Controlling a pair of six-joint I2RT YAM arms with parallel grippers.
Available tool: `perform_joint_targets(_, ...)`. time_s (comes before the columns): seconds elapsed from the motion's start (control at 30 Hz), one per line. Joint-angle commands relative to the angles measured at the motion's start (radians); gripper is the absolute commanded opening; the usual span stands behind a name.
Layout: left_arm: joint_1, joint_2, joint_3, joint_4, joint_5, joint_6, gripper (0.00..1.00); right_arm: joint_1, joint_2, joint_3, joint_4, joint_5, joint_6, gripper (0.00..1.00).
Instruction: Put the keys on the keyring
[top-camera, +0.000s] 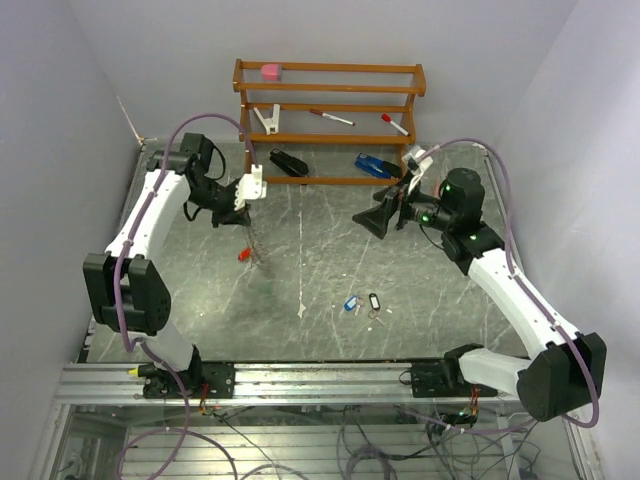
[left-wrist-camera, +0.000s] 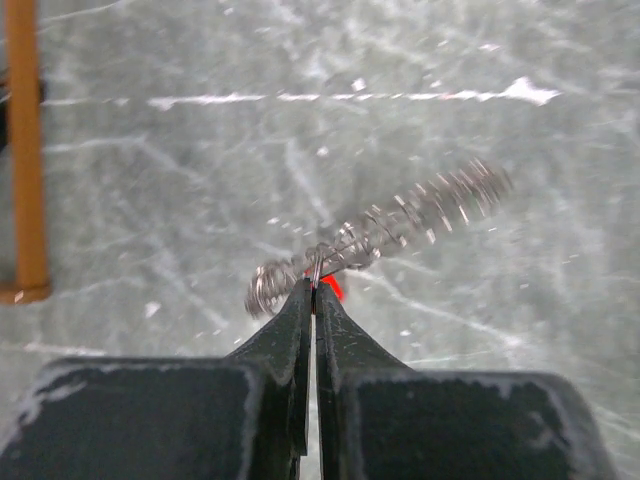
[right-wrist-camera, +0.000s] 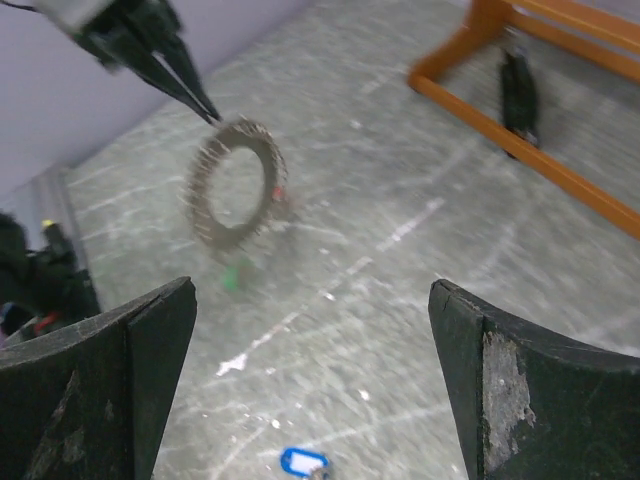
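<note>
Left tool (left-wrist-camera: 313, 292) clamped shut on keyring (left-wrist-camera: 380, 232) rim, held above desk (top-camera: 330, 245). Right tool (right-wrist-camera: 312, 300) wide open, empty. Keys (top-camera: 351, 303) on desk, near-centre.

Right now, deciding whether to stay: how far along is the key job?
Done: the large toothed silvery metal ring is lifted, left jaws shut on it. In hand: right jaws open, empty. Left: the blue-tagged silvery key and black-tagged one lie loose on the grey table.

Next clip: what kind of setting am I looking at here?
Most likely a lab robot test cell: plain white panels box in a grey stone-look tabletop, the left arm and right arm are bolted to an aluminium rail, and loose cables trail below it.
</note>
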Motion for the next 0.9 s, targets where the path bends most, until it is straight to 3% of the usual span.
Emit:
perform_joint_targets(0.0, -0.052, 0.000, 0.070, -0.159, 0.085, -0.013, 0.07, 0.088, 0.028, 0.036, 0.121, -0.121, 0.036, 0.99)
perform_joint_targets(0.07, -0.061, 0.001, 0.104, -0.213, 0.117, 0.008, 0.07, 0.146, 0.062, 0.077, 0.077, -0.113, -0.004, 0.90)
perform_joint_targets(0.17, -0.071, 0.003, 0.163, -0.300, 0.142, 0.053, 0.07, 0.192, 0.107, 0.104, 0.042, -0.111, -0.023, 0.66)
perform_joint_targets(0.2, -0.074, 0.002, 0.174, -0.306, 0.145, 0.038, 0.07, 0.193, 0.111, 0.101, 0.040, -0.107, -0.029, 0.63)
perform_joint_targets(0.4, -0.102, -0.046, 0.182, -0.307, 0.204, 0.017, 0.07, 0.333, 0.112, 0.110, 0.001, 0.034, -0.093, 0.63)
perform_joint_targets(0.57, -0.147, -0.070, 0.188, -0.265, 0.241, -0.049, 0.07, 0.409, 0.154, 0.136, 0.048, 0.127, -0.082, 0.41)
perform_joint_targets(0.87, -0.208, -0.113, 0.140, -0.170, 0.230, -0.155, 0.07, 0.499, 0.265, 0.215, 0.047, 0.171, -0.098, 0.45)
